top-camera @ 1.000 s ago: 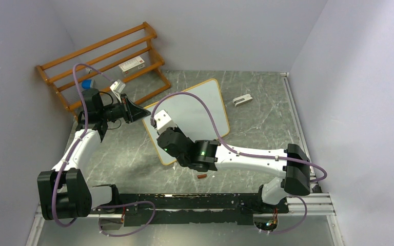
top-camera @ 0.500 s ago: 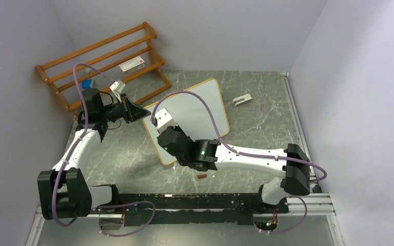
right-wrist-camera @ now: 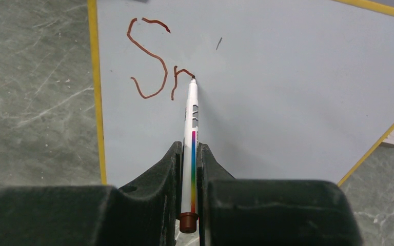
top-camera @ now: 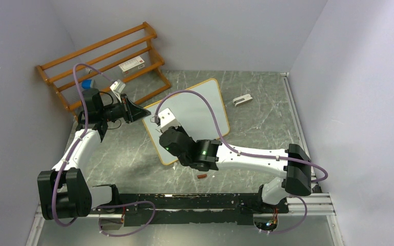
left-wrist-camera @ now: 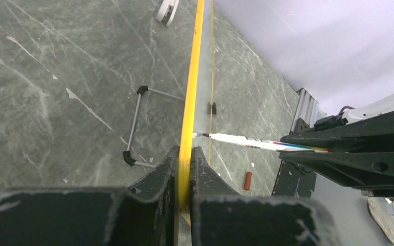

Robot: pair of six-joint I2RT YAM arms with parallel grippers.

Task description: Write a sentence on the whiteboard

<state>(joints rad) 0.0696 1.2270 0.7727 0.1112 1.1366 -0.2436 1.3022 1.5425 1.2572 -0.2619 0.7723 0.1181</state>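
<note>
The whiteboard (top-camera: 200, 110) leans propped on the table, its face (right-wrist-camera: 287, 77) filling the right wrist view. My left gripper (left-wrist-camera: 184, 159) is shut on the board's yellow frame edge (left-wrist-camera: 192, 77) at the board's left corner (top-camera: 144, 122). My right gripper (right-wrist-camera: 189, 148) is shut on a white marker (right-wrist-camera: 191, 118) with a rainbow stripe and holds its tip against the board. The sentence (right-wrist-camera: 151, 59) stands as a reddish-brown "S" and the first arch of a second letter, with the tip at the arch's end. The left wrist view shows the marker (left-wrist-camera: 256, 143) touching the board from the right.
An orange-brown slatted rack (top-camera: 102, 56) leans on the back-left wall, holding a small box (top-camera: 132, 64). A white clip (top-camera: 242, 100) lies right of the board. A brown marker cap (top-camera: 201, 176) lies near the right arm. The board's wire stand (left-wrist-camera: 136, 125) sticks out behind it.
My right gripper has shifted slightly right and away with the marker along the board. The left arm and the board have stayed still.
</note>
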